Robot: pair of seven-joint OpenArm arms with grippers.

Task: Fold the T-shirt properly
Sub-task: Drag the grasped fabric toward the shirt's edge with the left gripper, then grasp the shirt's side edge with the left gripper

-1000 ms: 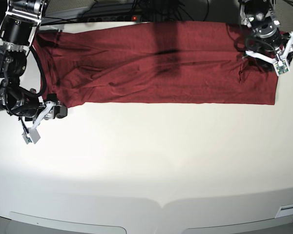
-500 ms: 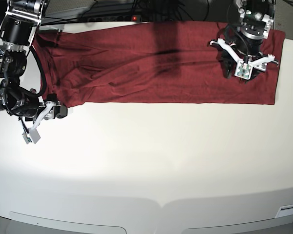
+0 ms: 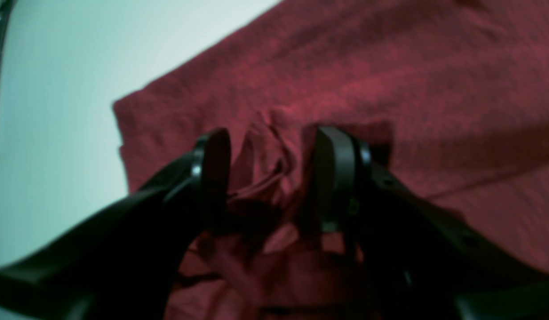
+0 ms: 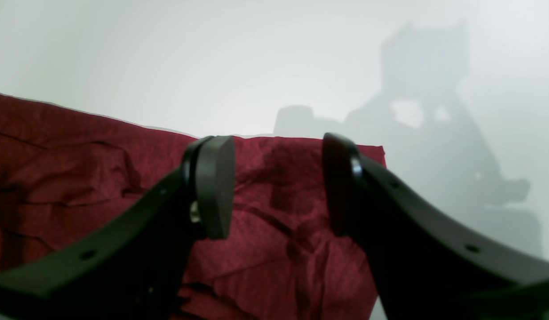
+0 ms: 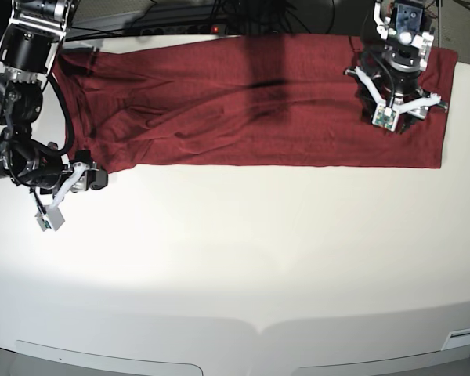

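T-shirt [image 5: 251, 102]: maroon knit, lying as a long horizontal band along the far edge of the worktop [image 5: 243, 258]; near hem runs almost straight across, far hem close to the worktop's back edge.
T-shirt surface: creases fan out from the base view's left end toward the middle; a dark shadow band crosses it near the centre; the right part lies smoother.
T-shirt, left wrist view [image 3: 390, 71]: fills most of the frame, one corner ending against pale worktop [image 3: 57, 89] at upper left; a small puckered ridge of cloth shows between the jaws.
T-shirt, right wrist view [image 4: 79, 178]: wrinkled corner with a straight edge, pale worktop [image 4: 256, 58] beyond it.
Left gripper [image 5: 398, 117]: over the shirt's right end in the base view, pointing down at the cloth, inside the shirt's outline.
Left gripper jaws [image 3: 274, 178]: apart, black pads either side of the puckered ridge; whether the pads press the cloth cannot be told, view is blurred.
Right gripper [image 5: 63, 200]: at the base view's left, just off the shirt's near-left corner, over bare worktop.
Right gripper jaws [image 4: 279, 182]: apart, nothing between them; shirt corner seen behind the gap.
Right arm [image 5: 19, 102]: black links running down the left edge, overlapping the shirt's left end.
Shadow [image 4: 425, 115]: grey outline of the arm cast on the worktop beyond the shirt corner.
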